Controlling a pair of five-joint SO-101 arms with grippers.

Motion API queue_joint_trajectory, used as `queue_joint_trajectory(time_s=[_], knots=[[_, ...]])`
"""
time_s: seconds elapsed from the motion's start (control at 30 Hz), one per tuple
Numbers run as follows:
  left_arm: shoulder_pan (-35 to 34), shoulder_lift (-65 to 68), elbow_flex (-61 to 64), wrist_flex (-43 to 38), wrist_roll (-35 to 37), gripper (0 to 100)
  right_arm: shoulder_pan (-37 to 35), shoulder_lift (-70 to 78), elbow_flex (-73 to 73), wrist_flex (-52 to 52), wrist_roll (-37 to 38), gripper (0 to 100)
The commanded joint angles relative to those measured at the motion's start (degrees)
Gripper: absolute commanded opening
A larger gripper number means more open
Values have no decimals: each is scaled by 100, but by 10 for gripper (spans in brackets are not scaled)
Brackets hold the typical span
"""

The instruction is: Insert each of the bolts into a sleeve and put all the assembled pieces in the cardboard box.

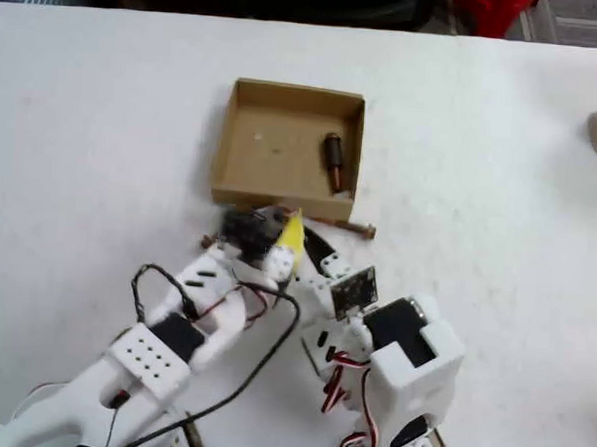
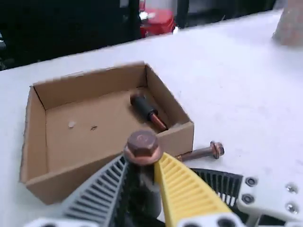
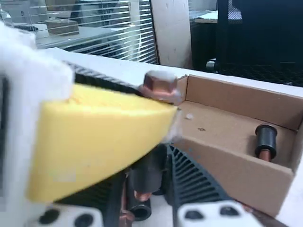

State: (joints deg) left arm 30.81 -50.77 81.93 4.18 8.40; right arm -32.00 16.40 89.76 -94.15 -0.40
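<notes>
So far one finished piece [image 1: 333, 157] lies in the cardboard box [image 1: 242, 186], a bolt seated in its dark sleeve, resting against the box's right wall; the rest of the box floor is bare. The box itself sits about mid-desk, somewhat nearer the far edge. A second piece looks only partly assembled and not yet delivered: the left claw [image 2: 142, 165] is closed on a bolt just below its hexagonal head, with the right claw gripping the dark sleeve [image 2: 142, 189] beneath, held upright just outside the box's near wall. Judging by that, the bolt has still to be seated in the sleeve before the piece can go over the wall and be let go. A loose bolt [image 1: 346, 226] lies flat on the desk [image 1: 503, 144], just beside the near wall toward the box's right corner, with no sleeve on it, so at least one insertion remains. The right claw [image 1: 317, 257] sits close beside the left one near that same wall; it is closed on the sleeve. Something dark and tubular [image 3: 138, 210] below the held sleeve may be a spare sleeve, though that is unclear.
</notes>
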Motion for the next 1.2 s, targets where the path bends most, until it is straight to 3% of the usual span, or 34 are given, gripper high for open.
queue_joint_trajectory(time_s=[0.0,0.63,0.9,1.17], knots=[[171,-84,-35,44,-167,20,119,-57,-26,-40,-9,16],[-224,-75,114,-79,-158,25,215,-84,-35,-48,-9,16],[-224,-92,202,-35,246,312,215,-84,-44,-48,-9,16],[-224,-119,185,-70,369,339,215,-84,-44,-48,-9,16]])
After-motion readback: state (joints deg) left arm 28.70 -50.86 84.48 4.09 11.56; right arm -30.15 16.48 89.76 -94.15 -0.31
